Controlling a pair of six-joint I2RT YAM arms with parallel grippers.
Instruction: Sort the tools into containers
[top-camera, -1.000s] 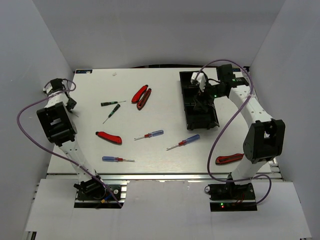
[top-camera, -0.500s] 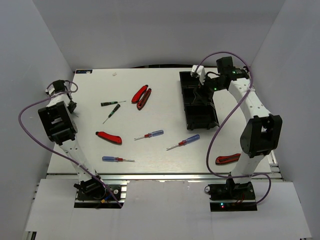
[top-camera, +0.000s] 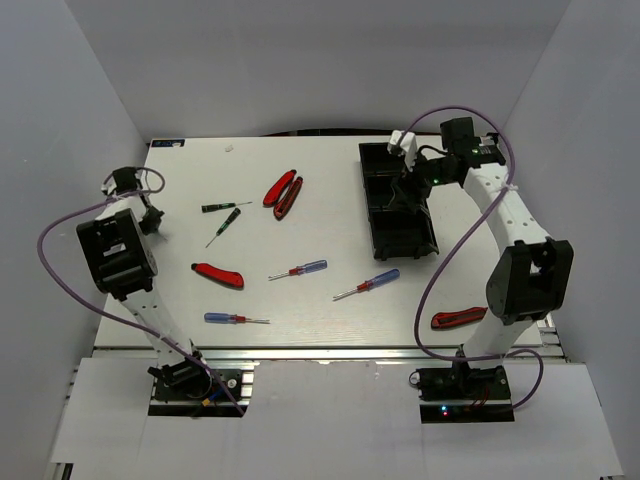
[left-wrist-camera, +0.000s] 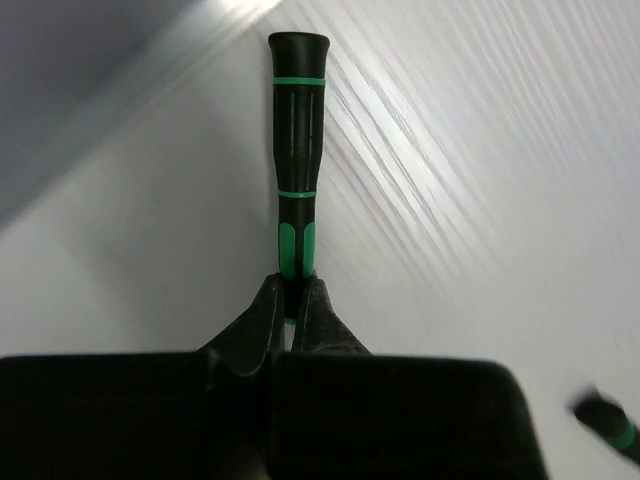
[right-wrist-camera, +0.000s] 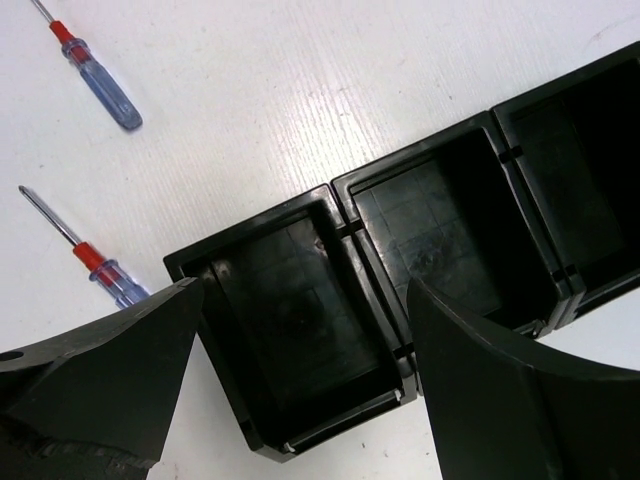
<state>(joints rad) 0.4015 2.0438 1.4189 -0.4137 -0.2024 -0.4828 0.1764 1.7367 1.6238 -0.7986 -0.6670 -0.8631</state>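
My left gripper (left-wrist-camera: 293, 290) is shut on a green-and-black screwdriver (left-wrist-camera: 297, 130), pinching the handle's green end so the handle points away over the white table. In the top view this gripper (top-camera: 148, 214) sits at the table's left edge, and the held tool is too small to make out there. My right gripper (right-wrist-camera: 305, 290) stands wide open above the black three-compartment tray (right-wrist-camera: 345, 215) with nothing between its fingers. In the top view it (top-camera: 405, 180) hangs over the tray's (top-camera: 378, 232) middle. All three compartments look empty.
Two green screwdrivers (top-camera: 225, 207) (top-camera: 223, 228) lie near the left arm. Two red utility knives lie at the back middle and red cutters (top-camera: 218, 275) lie left of centre. Three blue-and-red screwdrivers (top-camera: 300, 269) (top-camera: 368, 283) (top-camera: 235, 319) lie mid-table. Another red-handled tool (top-camera: 458, 319) rests by the right arm's base.
My left gripper has closed on the green screwdriver at the table's left edge. The right wrist has shifted a little over the tray's middle, still open.
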